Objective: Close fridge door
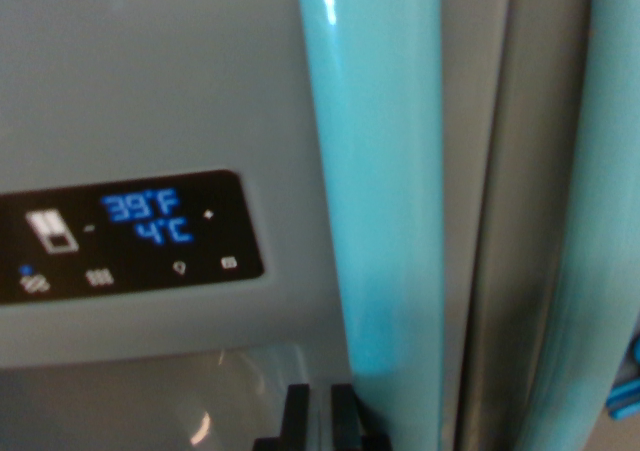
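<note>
Tool beside teal handle

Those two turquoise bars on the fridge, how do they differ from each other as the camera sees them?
The left handle shows whole across its width, while the right handle is cut off by the wrist view's right edge. The left handle carries a bright glare streak near its top; the right handle shows none. The left handle stands beside the display panel; the right handle lies beyond the door seam. Both are glossy turquoise and run roughly vertically.
</note>
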`<state>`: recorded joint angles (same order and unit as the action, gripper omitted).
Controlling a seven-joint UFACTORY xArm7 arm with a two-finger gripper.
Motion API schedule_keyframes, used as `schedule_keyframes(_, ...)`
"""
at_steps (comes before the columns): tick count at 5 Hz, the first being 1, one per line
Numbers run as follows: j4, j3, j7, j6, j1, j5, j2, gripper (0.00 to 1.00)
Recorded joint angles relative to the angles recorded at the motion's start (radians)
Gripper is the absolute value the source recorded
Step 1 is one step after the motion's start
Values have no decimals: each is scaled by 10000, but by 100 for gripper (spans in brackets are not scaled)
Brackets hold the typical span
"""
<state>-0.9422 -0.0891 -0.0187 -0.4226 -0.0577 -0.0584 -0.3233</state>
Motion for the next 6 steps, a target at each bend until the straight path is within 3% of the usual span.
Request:
schedule_keyframes(1, -227, -23, 0, 0, 0, 0, 221, 100)
schedule_keyframes(2, -227, -23, 0, 0, 0, 0, 221, 100)
schedule_keyframes(3, -443, -46, 0, 0, 0, 0, 418, 100)
schedule_keyframes(6, -516, -72, 0, 0, 0, 0, 509, 100)
